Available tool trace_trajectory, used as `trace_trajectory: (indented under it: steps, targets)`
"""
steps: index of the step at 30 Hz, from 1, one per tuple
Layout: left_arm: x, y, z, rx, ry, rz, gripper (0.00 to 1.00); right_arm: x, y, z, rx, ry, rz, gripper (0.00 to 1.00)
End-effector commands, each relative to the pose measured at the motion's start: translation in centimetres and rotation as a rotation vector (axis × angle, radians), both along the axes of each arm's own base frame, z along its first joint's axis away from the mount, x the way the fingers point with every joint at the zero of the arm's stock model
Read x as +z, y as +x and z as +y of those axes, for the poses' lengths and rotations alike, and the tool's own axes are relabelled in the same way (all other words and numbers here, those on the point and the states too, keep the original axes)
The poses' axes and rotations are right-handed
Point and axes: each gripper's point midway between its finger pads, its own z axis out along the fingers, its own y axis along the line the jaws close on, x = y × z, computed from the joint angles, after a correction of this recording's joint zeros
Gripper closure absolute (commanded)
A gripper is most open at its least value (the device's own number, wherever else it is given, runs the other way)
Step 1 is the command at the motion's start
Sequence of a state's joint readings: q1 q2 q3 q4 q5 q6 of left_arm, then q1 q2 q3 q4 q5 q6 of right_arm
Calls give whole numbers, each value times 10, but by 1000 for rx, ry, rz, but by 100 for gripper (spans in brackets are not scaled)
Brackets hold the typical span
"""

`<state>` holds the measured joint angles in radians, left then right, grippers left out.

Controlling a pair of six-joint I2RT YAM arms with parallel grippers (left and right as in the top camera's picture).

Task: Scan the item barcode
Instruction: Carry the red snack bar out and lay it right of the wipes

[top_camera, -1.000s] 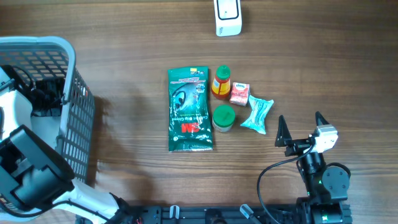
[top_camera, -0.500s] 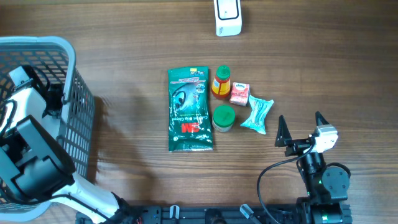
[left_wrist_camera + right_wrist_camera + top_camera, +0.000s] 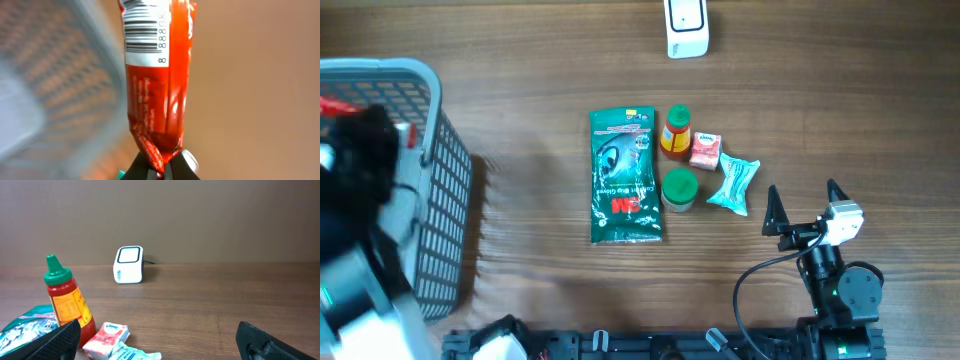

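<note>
Left arm is a blur over the grey basket [image 3: 430, 150] at the table's [image 3: 520, 60] left edge. Overhead gives no detail of it beyond a red smear by the basket's far rim.

Left tool [image 3: 161, 167]: fingers together, clamped on the crimped end seam of a red packet [image 3: 157, 95]. The grip is thin, on the seam only. Right tool [image 3: 802, 188]: fingers wide apart, holding nothing, parked at the right, well clear of the grocery cluster.

Step in hand, as I judge it, is carrying the packet out of the basket area to the white scanner [image 3: 687, 28] at the far middle of the table.

Doing it well:
- Carry it steadily, because a seam pinch lets the body swing and twist.
- Clear the basket rim before heading across.
- Present the barcode [image 3: 145, 35] square to the scanner's window. It now faces the wrist camera, so the wrist likely needs turning to aim that face at the scanner.
- Hold the packet near the window, not touching it, with the film flat. A crease over the bars could spoil the read.

Orientation: the packet's long axis runs straight out from the fingers, with the pinched seam at the tool and the barcode end farthest away. The bars lie across that axis. Its tilt relative to the table cannot be told.
</note>
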<state>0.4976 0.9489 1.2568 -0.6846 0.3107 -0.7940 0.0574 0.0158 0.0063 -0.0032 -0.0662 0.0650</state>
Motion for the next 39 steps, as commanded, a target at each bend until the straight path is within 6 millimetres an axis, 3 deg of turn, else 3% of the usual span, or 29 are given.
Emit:
trace_trajectory:
  steps: [1, 5, 6, 10, 12, 14, 18, 19, 23, 26, 29, 35, 39]
  targets:
    - [36, -20, -76, -237, 106, -121, 96, 1, 0, -1, -6, -10, -5, 0]
    - [55, -26, -159, -572, 225, -229, 96, 1, 0, -1, -6, -10, -5, 0]
    - [54, -21, -196, -726, 313, -260, 96, 1, 0, -1, -6, -10, -5, 0]
    - [25, -8, -293, -1053, 410, -268, 96, 1, 0, -1, -6, -10, -5, 0]
    - [-3, 1, -344, -1186, 426, -238, 96, 1, 0, -1, -6, -10, -5, 0]
    - [-48, 14, -396, -1296, 456, -182, 96, 1, 0, -1, -6, -10, -5, 0]
    - [-118, 32, -452, -1389, 462, -97, 96, 1, 0, -1, -6, -10, -5, 0]
    - [-145, 32, -468, -1422, 464, -57, 96, 1, 0, -1, -6, -10, -5, 0]
    - [-211, 19, -496, -1506, 475, 72, 96, 1, 0, -1, -6, -10, -5, 0]
    - [-240, 11, -504, -1538, 478, 135, 94, 1, 0, -1, -6, -10, -5, 0]
    - [-251, 11, -508, -1533, 469, 156, 95, 1, 0, -1, -6, -10, -5, 0]
    - [-236, 39, -524, -1393, 369, 64, 96, 1, 0, -1, -6, -10, -5, 0]
    - [-250, 50, -532, -1298, 208, 118, 96, 1, 0, -1, -6, -10, -5, 0]
